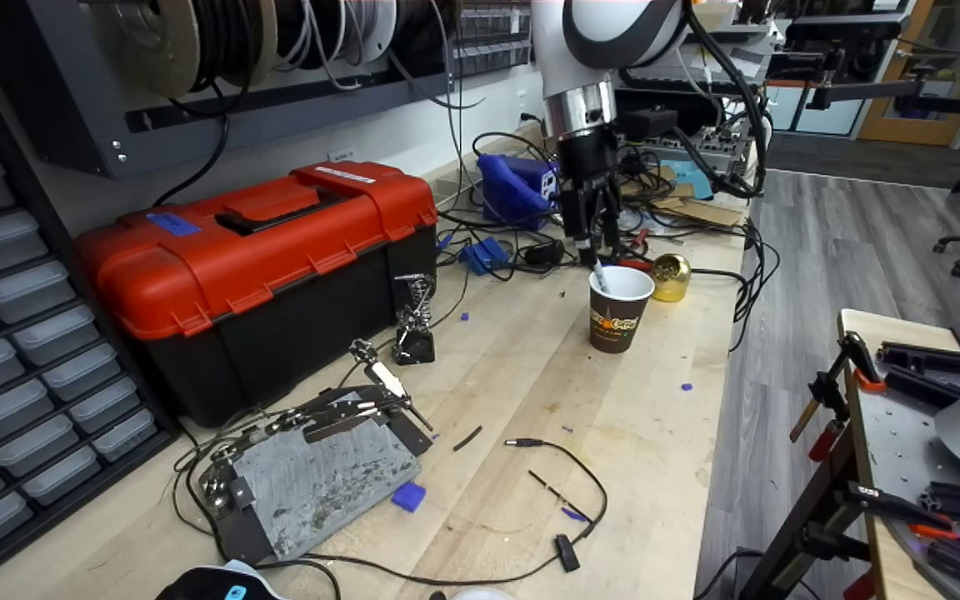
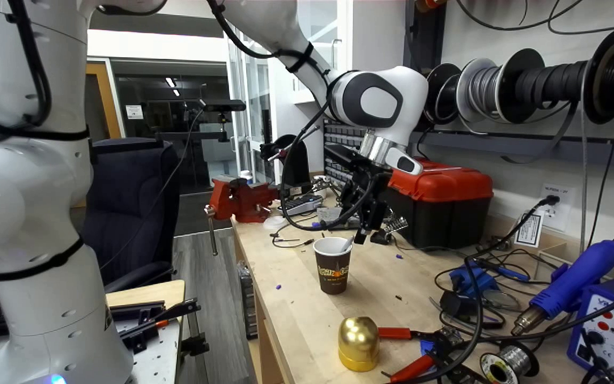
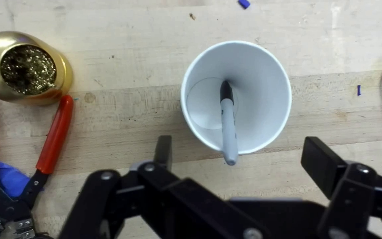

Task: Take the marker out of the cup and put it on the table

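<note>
In an exterior view, a dark-brown paper cup with a white rim and printed lettering (image 1: 616, 321) is standing upright on the long table of pale wood (image 1: 663, 450). A slim, straight grey marker with a black cap (image 1: 602, 279) is slanting out of it, its upper end poking above the rim. The black two-fingered gripper (image 1: 597, 240) is hanging just above, its tips pointing down. A rounded gold metal pot (image 1: 670, 279) is sitting just right of the cup, and a large red-and-black plastic toolbox (image 1: 263, 275) is resting at the left.

In an exterior view, a white jointed robot arm (image 2: 35, 186) is standing at the left. The marker is leaning toward the right side of the cup's rim, near a fingertip. The gold pot is standing nearer than the cup, beside a black hand tool with red handles (image 2: 413, 368); a red metal vise (image 2: 243, 200) is sitting far off to the left.

In the wrist view, the gripper's fingers (image 3: 163, 151) are standing wide apart, one left and one right of the marker's grey end, both clear of it. The black cap is pointing down inside the cup, and the grey barrel is crossing the near rim.
</note>
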